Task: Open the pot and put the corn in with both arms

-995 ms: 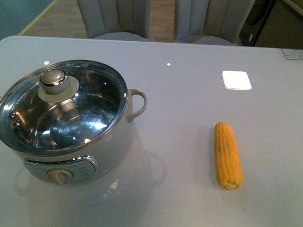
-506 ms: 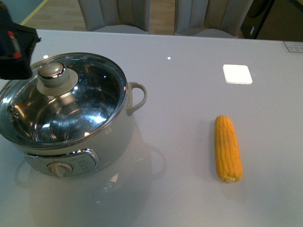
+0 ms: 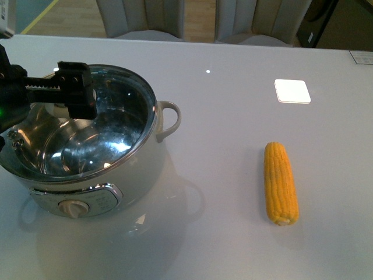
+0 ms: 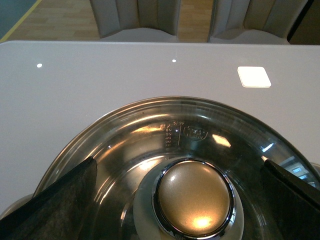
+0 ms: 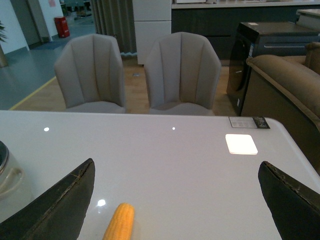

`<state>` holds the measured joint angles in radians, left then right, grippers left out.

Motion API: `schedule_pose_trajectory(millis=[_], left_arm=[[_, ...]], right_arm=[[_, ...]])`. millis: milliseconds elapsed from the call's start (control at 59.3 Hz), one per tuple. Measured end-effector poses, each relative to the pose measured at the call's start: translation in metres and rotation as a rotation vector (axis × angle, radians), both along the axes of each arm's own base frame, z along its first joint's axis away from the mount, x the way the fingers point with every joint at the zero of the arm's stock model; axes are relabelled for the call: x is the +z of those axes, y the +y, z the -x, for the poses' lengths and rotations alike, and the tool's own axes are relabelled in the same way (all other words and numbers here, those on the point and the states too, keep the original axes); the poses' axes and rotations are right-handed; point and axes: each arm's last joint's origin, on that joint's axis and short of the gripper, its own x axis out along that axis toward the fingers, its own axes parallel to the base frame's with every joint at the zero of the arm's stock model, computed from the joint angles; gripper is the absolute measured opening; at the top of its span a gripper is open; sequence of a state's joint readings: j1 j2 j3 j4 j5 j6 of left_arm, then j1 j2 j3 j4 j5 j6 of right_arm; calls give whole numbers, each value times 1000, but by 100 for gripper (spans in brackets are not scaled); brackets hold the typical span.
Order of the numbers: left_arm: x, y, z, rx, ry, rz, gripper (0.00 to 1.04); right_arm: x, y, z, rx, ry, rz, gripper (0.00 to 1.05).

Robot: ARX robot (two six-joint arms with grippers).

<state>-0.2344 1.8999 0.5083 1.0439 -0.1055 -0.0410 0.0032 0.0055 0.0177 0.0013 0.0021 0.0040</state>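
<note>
At the far left, the pot (image 3: pixel 134 175) is sitting on the white table (image 3: pixel 221 116) with its dial panel facing the robot and its glass lid (image 3: pixel 119 119) closed, so opening it is the step in hand. The left gripper (image 4: pixel 177 170) is hanging directly over the lid with its jaws spread wide and gripping nothing. In the left wrist view, the knob (image 4: pixel 194 205) is lying between the two dark fingers (image 4: pixel 55 200), well clear of both and a touch nearer one of them. From the front, the gripper is hiding the knob, so its height above the knob is hard to judge; it probably is not touching yet.

To do this well, the arm should be centring on the knob first. It should then sink until the pads are level with the knob's narrow neck, under the shiny cap, and only then close. The lift should be going straight up, so the lid's rim is not dragging on the steel bowl.

Further right, past the pot's loop handle, the corn (image 3: pixel 280 184) is lying alone on the table, lengthwise toward the robot and well apart from the pot. The right gripper (image 5: pixel 176 165) is waiting above the table with jaws wide apart and empty, and the cob's tip is showing low in its wrist view.
</note>
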Motion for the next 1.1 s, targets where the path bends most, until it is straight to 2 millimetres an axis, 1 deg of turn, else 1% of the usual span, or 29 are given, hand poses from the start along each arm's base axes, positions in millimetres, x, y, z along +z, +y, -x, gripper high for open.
schedule_pose_trajectory(millis=[135,270,371,556,590,708,911,944,1096], left_arm=[[-15,-2,-4,-7,15,-14,98],[-24,-2,-11,-4,22,-22,98],[-26,-2,-16,4,16,-19,98],[-28,-3,-17,16,9,-14,98],[-29,-3,-17,18,11,-11,95],[-30,-7,-17,11,13,2,76],[-30,-10,-17,20,18,19,47],[-29,-10,-18,23,17,16,45],[-29,-10,-18,33,22,12,45]], right_arm=[[0,0,0,0,0,0,96],[0,0,0,0,0,0,96],[0,0,0,0,0,0,96],[0,0,0,0,0,0,96],[0,0,0,0,0,0,96],[0,0,0,0,0,0,96],[0,0,0,0,0,0,96],[0,0,0,0,0,0,96],[0,0,0,0,0,0,96]])
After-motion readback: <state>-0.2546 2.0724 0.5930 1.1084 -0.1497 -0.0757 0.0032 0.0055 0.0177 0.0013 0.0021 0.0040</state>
